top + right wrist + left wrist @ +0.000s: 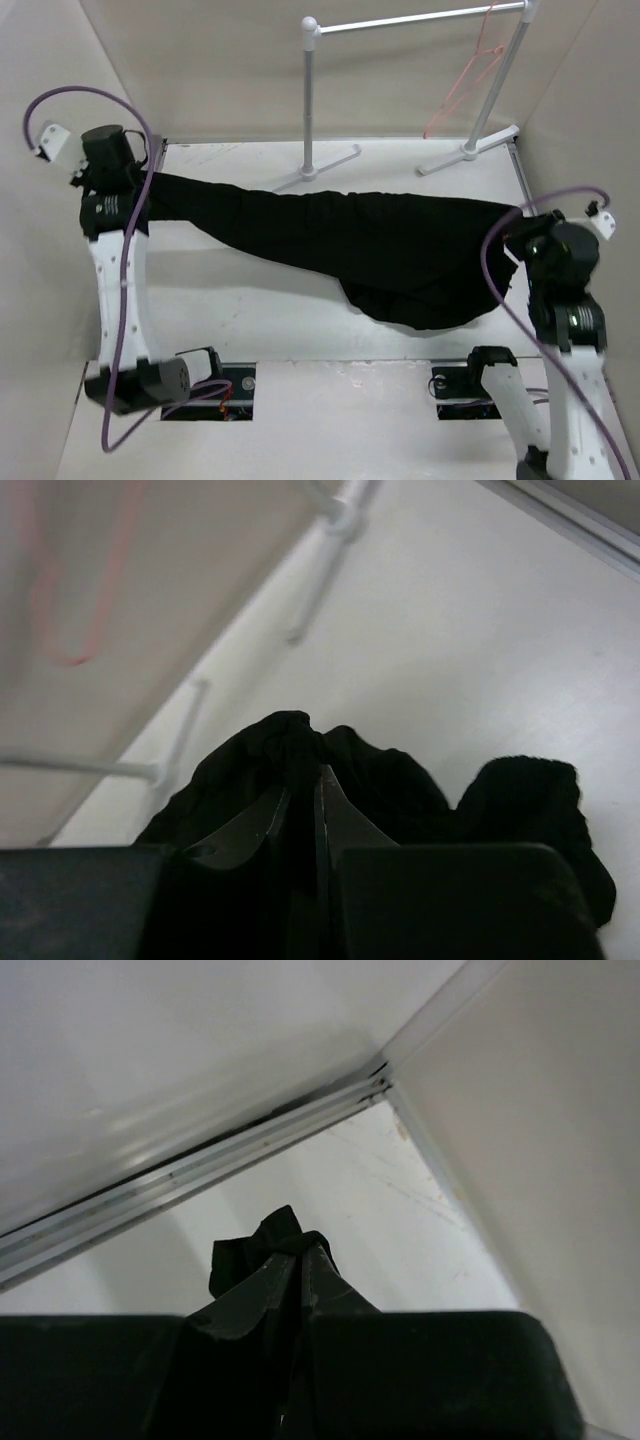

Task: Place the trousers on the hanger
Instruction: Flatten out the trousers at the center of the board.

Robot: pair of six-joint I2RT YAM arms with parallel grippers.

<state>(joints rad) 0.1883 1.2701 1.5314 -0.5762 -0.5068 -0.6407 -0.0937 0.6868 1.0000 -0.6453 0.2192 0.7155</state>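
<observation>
The black trousers [370,245] hang stretched between my two grippers above the white table, sagging in a belly at the lower right. My left gripper [150,185] is shut on the narrow left end; in the left wrist view a small tuft of the trousers [265,1245] sticks out past the closed fingertips [300,1255]. My right gripper [518,240] is shut on the bunched right end, and the trousers [290,745] bulge over its tips [305,775] in the right wrist view. The thin pinkish-red hanger [470,75] hangs from the rack's bar at the back right, blurred in the right wrist view [85,600].
A grey metal clothes rack [312,100] with white joints and feet stands at the back of the table. White walls close in on the left, back and right. Two openings with electronics [215,390] lie at the near edge by the arm bases.
</observation>
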